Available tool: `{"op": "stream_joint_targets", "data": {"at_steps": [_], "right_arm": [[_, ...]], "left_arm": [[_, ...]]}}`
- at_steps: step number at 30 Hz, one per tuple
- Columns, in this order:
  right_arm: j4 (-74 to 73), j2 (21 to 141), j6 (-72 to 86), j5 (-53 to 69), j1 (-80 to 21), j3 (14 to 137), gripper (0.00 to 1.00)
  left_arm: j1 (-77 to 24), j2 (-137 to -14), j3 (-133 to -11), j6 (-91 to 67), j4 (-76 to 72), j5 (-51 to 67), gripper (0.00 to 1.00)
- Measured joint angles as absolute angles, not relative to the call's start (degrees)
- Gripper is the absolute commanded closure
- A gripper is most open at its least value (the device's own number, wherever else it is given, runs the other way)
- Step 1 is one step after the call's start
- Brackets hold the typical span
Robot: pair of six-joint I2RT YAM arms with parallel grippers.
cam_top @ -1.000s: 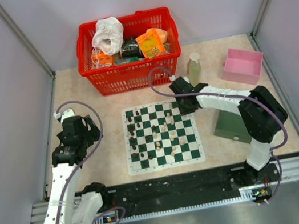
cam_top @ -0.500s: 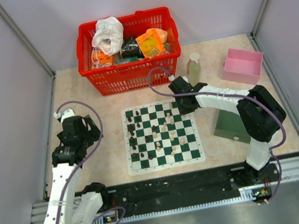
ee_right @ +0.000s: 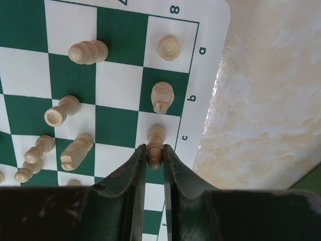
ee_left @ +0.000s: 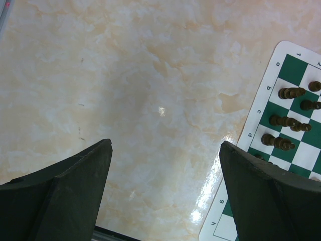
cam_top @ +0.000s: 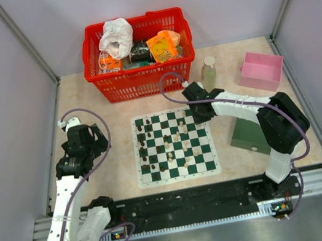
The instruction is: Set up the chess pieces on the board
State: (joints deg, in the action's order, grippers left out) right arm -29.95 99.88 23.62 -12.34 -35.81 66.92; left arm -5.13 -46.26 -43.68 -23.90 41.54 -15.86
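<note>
Here, the right claw (ee_right: 154,151) pinches a cream chess piece (ee_right: 156,134) between its tips, at the board's (ee_right: 120,30) lettered edge.

A flat green-and-white checked board (cam_top: 180,177) lies on the desk (cam_top: 101,100). Dark brown pieces (cam_top: 142,141) crowd its left columns. Cream pieces (ee_right: 88,51) scatter over the right half, all upright. One cream piece (ee_right: 156,136), by the edge letter c, is pinched between the right fingers (ee_right: 134,173).

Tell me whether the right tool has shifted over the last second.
No. The right tool, shut on a cream piece, stays above the board at its far right corner, the same gap from the red basket.
</note>
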Motion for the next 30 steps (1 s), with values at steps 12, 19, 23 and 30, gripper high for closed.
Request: {"op": "stream_joint_targets", "data": {"at_steps": [12, 19, 23, 30], "right_arm": [[-29.8, 100.2, 23.6, -12.3, -35.8, 66.9, 0.79], [-29.7, 100.7, 23.6, -12.3, -35.8, 66.9, 0.72], [-29.7, 100.7, 23.5, -12.1, -35.8, 66.9, 0.66], [-30.8, 100.1, 23.1, -12.2, -35.8, 68.1, 0.59]], "left_arm": [[-5.1, -46.3, -43.7, -23.9, 41.6, -15.9, 0.07], [-5.1, -46.2, -43.7, -23.9, 41.6, -15.9, 0.07], [-5.1, -46.2, -43.7, -23.9, 41.5, -15.9, 0.07], [-5.1, -46.2, -43.7, -23.9, 41.5, -15.9, 0.07]]}}
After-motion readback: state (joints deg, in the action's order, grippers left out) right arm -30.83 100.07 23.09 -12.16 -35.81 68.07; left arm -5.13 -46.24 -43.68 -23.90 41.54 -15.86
